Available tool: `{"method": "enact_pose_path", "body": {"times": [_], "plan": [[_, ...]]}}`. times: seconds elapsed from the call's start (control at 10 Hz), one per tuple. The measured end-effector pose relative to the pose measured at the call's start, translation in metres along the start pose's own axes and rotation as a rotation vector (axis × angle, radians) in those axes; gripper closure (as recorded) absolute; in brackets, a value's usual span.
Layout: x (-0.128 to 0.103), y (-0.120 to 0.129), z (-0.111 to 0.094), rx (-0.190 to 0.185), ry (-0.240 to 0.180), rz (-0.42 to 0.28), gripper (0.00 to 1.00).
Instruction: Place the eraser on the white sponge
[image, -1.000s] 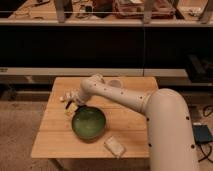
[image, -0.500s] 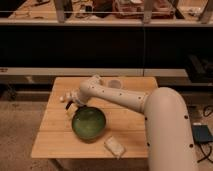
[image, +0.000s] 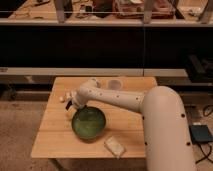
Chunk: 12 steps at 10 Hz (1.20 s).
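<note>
One gripper (image: 69, 103), jaws spread, hung just left of the green bowl (image: 89, 123); the white sponge (image: 114, 146) lay across it, front-right.

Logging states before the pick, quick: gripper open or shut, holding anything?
Gripper: open, left of the bowl; nothing visibly held.

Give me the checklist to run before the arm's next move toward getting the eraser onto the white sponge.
1. The pincer hangs low over the left side of the table, beside the green bowl: ok.
2. The pincer is open, nothing seen in it: ok.
3. The eraser in sight: cannot tell; the pincer may hide it.
4. The white sponge lies near the front edge, top bare: ok.
5. Straight path from pincer to sponge free: not ok; the bowl stands between.
</note>
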Motion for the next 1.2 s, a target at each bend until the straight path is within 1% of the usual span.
{"method": "enact_pose_path", "body": {"times": [0.1, 0.2, 0.3, 0.4, 0.5, 0.7, 0.9, 1.0, 1.2], "plan": [[0.0, -0.003, 0.004, 0.002, -0.004, -0.002, 0.22], [0.0, -0.004, 0.006, 0.004, -0.006, -0.003, 0.27], [0.001, -0.006, 0.007, 0.005, -0.006, -0.005, 0.34], [0.001, -0.006, 0.007, 0.006, -0.005, -0.005, 0.44], [0.001, -0.005, 0.007, 0.006, -0.003, -0.003, 0.57], [0.002, -0.003, 0.003, 0.004, -0.003, 0.002, 0.77], [0.007, 0.003, -0.004, -0.003, 0.007, 0.005, 0.96], [0.01, 0.006, -0.008, -0.007, 0.016, 0.006, 0.99], [0.016, 0.019, -0.025, -0.026, 0.039, 0.013, 1.0]]}}
